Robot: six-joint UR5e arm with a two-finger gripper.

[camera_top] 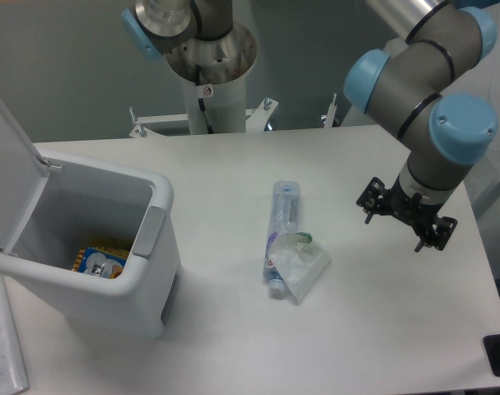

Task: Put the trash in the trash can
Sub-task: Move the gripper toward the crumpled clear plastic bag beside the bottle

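Where it lies flat, the clear bottle [281, 237] shows a purple-blue label.

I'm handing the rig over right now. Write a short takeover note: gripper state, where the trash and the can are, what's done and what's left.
Gripper: open, empty, above the table's right side, clear of both trash items.
Bottle: lying mid-table, its cap end toward the near edge.
Crumpled wrapper: on the table, against the bottle's near end.
Trash can: at left, lid flipped open; an orange-and-blue packet lies inside.
Done: nothing picked yet.
Left: pick up the bottle and the wrapper and drop each in the can.
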